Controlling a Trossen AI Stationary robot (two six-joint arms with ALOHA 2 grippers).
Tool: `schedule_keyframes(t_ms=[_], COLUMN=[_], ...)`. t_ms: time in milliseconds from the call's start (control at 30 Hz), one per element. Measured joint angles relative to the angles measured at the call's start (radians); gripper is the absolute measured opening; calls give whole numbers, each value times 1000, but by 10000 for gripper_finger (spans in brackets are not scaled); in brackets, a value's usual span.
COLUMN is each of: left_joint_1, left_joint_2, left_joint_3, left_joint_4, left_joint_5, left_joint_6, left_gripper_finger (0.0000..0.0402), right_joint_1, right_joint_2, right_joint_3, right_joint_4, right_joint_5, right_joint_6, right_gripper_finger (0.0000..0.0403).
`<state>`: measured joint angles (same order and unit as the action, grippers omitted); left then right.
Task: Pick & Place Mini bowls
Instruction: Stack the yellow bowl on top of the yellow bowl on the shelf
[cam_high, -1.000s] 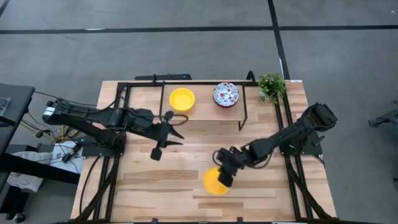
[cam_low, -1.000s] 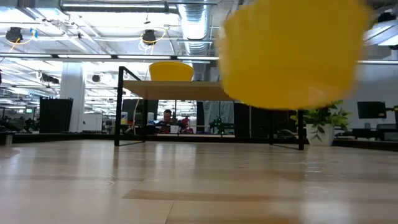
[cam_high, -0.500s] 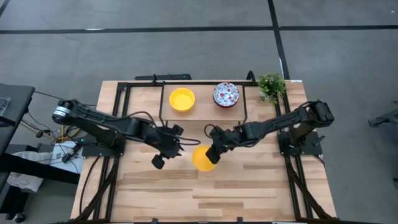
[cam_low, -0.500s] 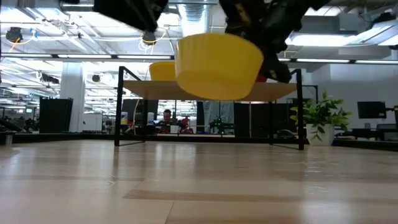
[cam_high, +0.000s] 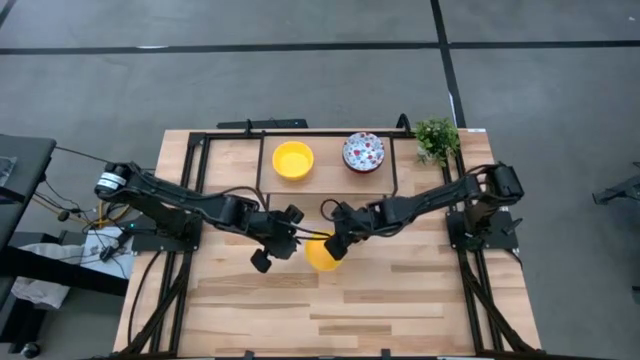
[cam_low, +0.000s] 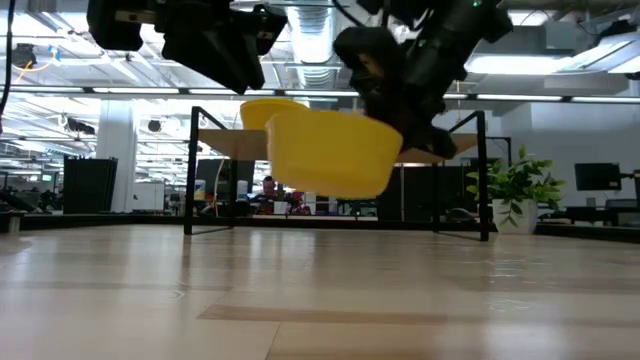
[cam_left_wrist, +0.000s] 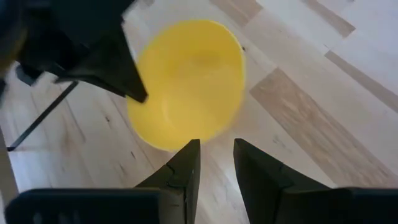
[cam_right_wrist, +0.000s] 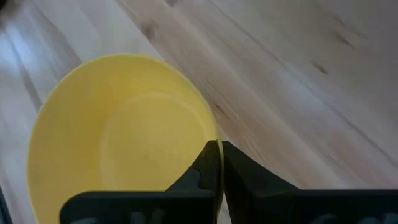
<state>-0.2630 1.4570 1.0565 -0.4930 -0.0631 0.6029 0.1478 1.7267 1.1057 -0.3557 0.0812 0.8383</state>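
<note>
A plain yellow mini bowl (cam_high: 322, 253) hangs in the air over the table's middle, carried by my right gripper (cam_high: 331, 246), which is shut on it. The low view shows this bowl (cam_low: 330, 150) well above the table, slightly tilted. My left gripper (cam_left_wrist: 214, 155) is open by a narrow gap. It sits just left of the bowl (cam_left_wrist: 189, 81), fingertips close to its rim. A second yellow bowl (cam_high: 292, 159) and a floral speckled bowl (cam_high: 363, 152) stand on the shelf at the far side. No other bowls are in view. My right gripper pinches the yellow bowl's rim (cam_right_wrist: 208, 134), one finger inside the bowl and one outside. It comes from the table's right, slanting down. The bowl is lifted clear, mouth up and a little tilted. My left gripper: I cannot tell whether its fingertips touch the rim.
A black metal frame (cam_high: 392, 175) carries the wooden shelf (cam_high: 325, 165) across the table's far side. A small green plant (cam_high: 436, 137) stands at the far right corner. Bare wood lies along the near half of the table (cam_high: 330, 310).
My right gripper has carried the yellow bowl from the table's near middle toward the far edge and leftward, up to my left gripper. My left gripper has moved down, toward the bowl. The bowl has stayed in the air throughout.
</note>
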Motion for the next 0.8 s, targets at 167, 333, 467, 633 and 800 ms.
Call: schedule_keyframes(t_ms=[167,333,467,633,800], left_joint_1=[-16,-38,-46,-50,-50], left_joint_2=[5,17,42,73,90], left_joint_3=[-2,-8,-10,-10,-10], left_joint_4=[5,2,7,15,35], left_joint_5=[11,11,10,-10,-18], left_joint_6=[3,4,3,3,3], left_gripper_finger=[97,97,97,97,97], right_joint_1=[0,1,1,1,5], right_joint_2=[52,61,61,61,61], right_joint_3=[1,1,1,1,1], right_joint_4=[39,54,54,59,59], right_joint_5=[-1,-3,-2,-2,-2], right_joint_6=[0,-1,-9,-9,-9], right_gripper_finger=[0,0,0,0,0])
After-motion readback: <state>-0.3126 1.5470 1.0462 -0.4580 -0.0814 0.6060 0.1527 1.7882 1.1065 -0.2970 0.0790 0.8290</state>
